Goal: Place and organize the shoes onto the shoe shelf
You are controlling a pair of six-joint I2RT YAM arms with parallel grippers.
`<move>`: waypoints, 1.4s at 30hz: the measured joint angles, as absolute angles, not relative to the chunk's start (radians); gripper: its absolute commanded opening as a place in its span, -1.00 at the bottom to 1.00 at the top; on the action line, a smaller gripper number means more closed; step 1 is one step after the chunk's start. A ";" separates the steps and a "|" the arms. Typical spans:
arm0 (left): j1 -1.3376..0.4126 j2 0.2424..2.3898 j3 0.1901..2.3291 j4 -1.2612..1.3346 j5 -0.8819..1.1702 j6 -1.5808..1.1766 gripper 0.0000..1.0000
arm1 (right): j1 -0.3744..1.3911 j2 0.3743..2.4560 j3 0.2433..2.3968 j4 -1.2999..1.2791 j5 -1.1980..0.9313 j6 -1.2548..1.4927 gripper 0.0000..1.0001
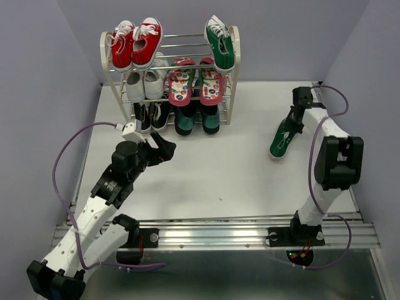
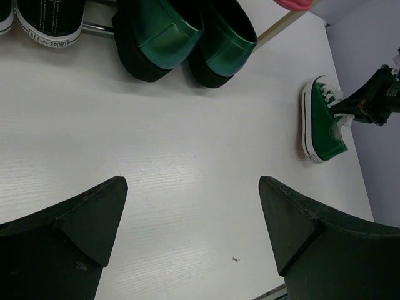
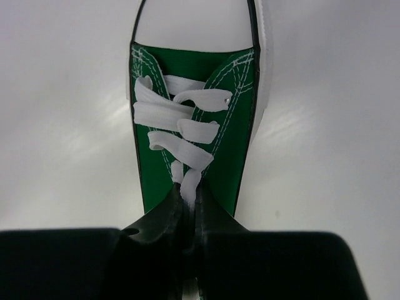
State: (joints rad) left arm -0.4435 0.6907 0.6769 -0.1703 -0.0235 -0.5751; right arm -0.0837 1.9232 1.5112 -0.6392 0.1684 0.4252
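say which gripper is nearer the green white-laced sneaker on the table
Right. The right gripper is shut on the green white-laced sneaker; the left gripper hangs open far off, near the chrome-rod shoe shelf.

Fig. | you see green sneaker (image 3: 231, 125) with white laces (image 3: 169, 115) and white sole | red sneakers (image 1: 136, 42): red, white toe caps and laces | flip-flops (image 1: 195, 82): red, multicoloured spotted insoles | slip-ons (image 2: 165, 37): dark teal, black soles | shelf (image 1: 235, 81): cream frame, chrome rods | your table (image 1: 206, 169): white | arm cables (image 1: 54, 172): purple

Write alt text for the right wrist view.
The right gripper is pinched shut on the laced top of a green sneaker, seen from above with its toe pointing away. A white table lies beneath the shoe.
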 measured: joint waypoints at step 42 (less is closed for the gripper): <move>-0.931 1.213 0.788 -0.073 -0.002 -0.726 0.98 | 0.467 1.243 0.899 -0.232 0.272 0.749 1.00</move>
